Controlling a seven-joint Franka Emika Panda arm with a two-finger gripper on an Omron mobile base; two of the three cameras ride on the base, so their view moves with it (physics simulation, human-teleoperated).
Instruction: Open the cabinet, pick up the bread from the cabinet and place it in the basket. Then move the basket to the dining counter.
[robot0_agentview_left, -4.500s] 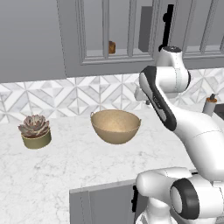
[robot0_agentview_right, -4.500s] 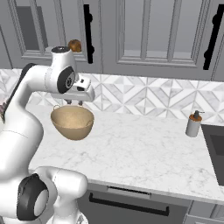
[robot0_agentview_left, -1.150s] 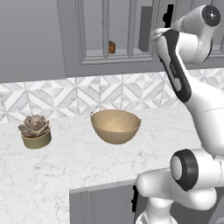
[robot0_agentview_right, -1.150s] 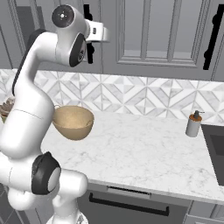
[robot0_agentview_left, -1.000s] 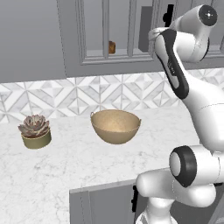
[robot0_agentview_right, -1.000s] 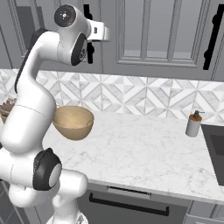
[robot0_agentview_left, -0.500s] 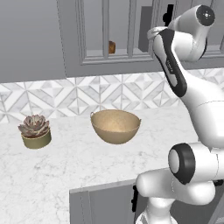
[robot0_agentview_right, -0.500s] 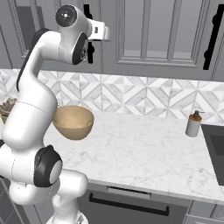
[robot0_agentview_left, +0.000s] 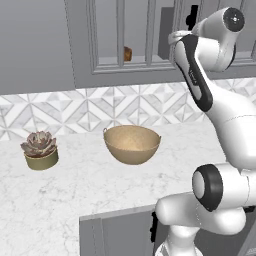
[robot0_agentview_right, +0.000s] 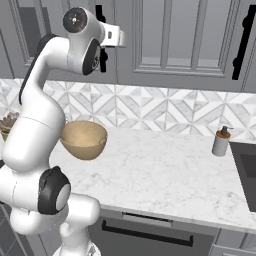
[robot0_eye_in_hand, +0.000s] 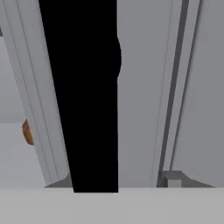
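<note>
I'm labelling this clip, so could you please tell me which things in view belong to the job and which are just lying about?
Job: cabinet, its black handle, bread behind the glass, basket, gripper at the handle.

Lying about: potted succulent, soap dispenser.

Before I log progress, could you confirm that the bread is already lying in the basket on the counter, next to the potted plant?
Not quite: the bread is behind the glass door of the cabinet, as the left base view shows. The basket on the counter next to the potted plant holds nothing.
</note>
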